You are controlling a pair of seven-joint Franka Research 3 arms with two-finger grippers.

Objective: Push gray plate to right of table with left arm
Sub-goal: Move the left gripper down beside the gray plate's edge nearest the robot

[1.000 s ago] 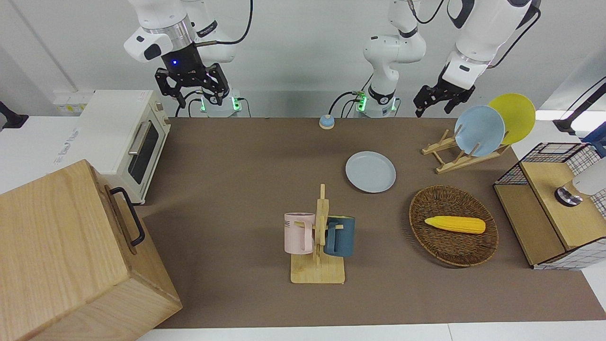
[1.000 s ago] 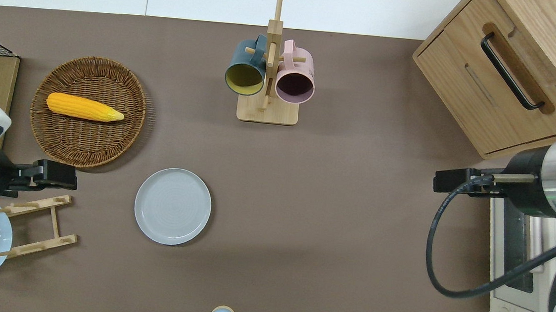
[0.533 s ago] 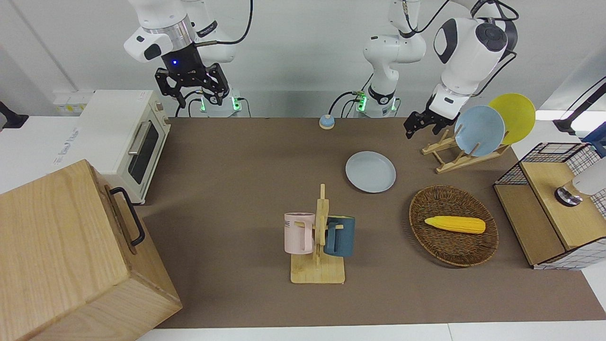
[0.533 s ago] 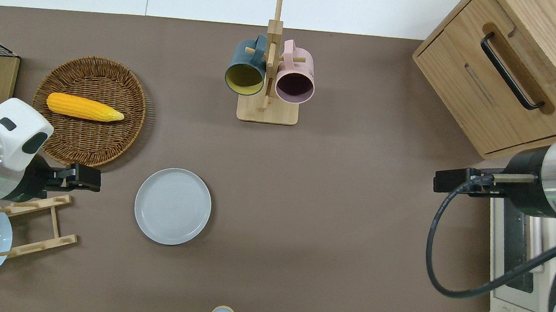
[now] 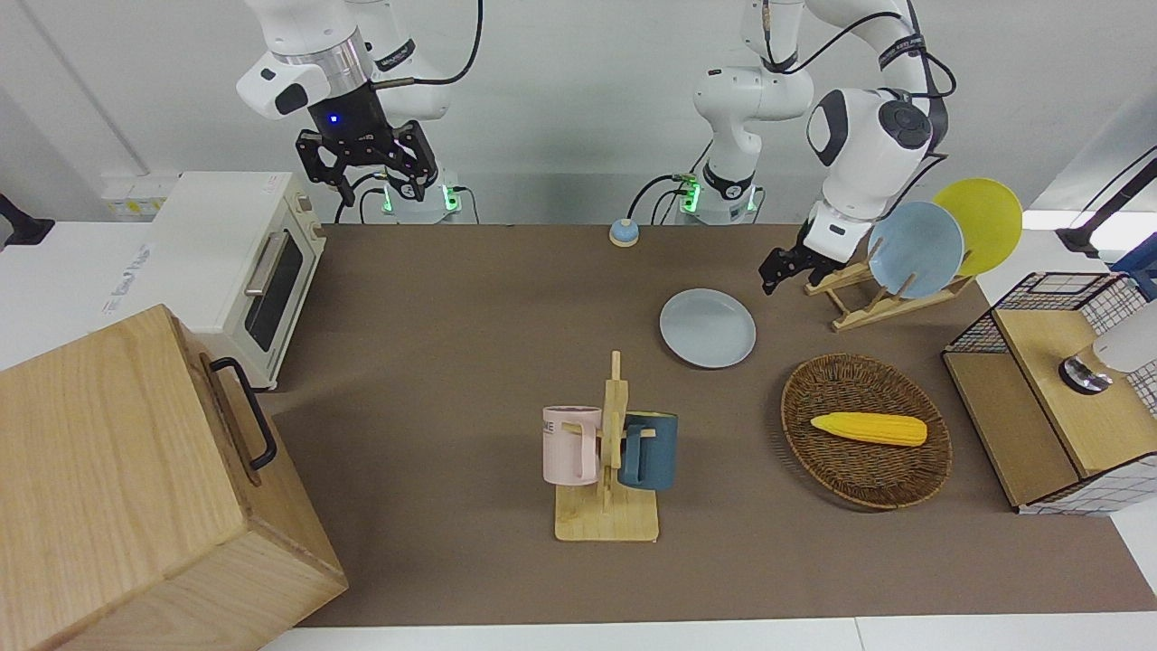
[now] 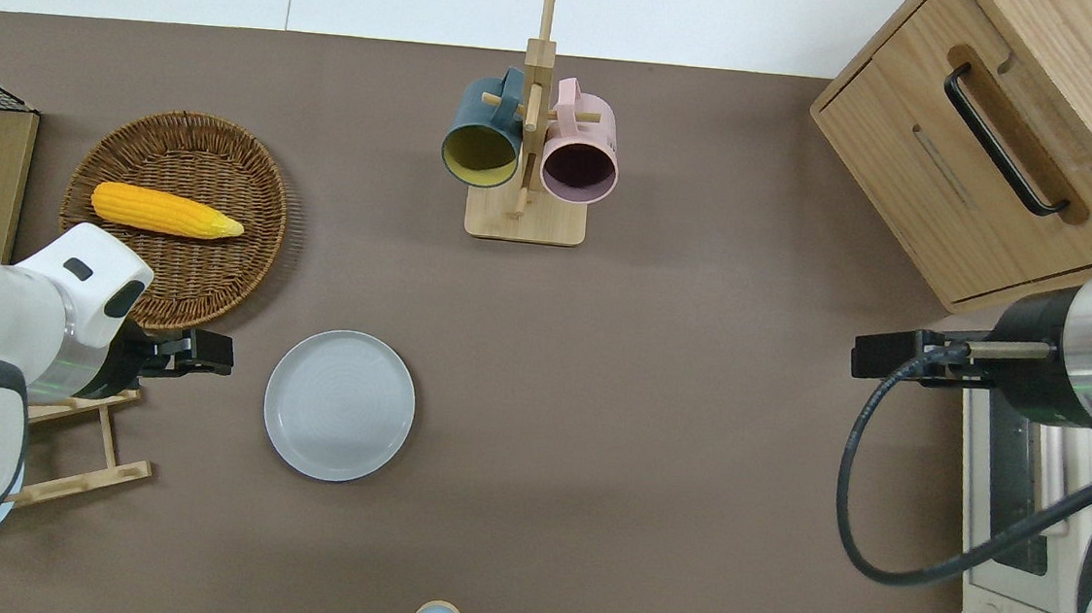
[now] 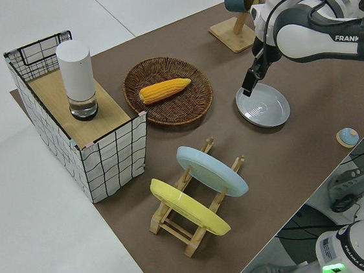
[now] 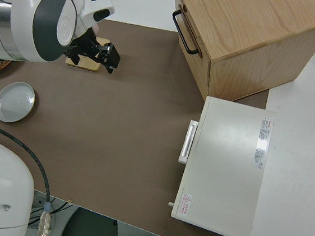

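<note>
Round pale gray plate (image 6: 339, 405), low rim, flat on table (image 6: 646, 402).
Left gripper (image 6: 211, 354) beside it; finger gap unreadable, maybe narrow.

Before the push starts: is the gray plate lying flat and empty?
Yes. The gray plate lies flat on the table, rim up, with nothing on it. The left gripper is beside it, not yet touching.

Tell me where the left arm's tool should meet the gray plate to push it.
Probably the raised rim of the gray plate at the edge toward the left arm's end of the table, where the left tool is. The plate lies flat and shallow, so come in low and sideways against that rim.
</note>
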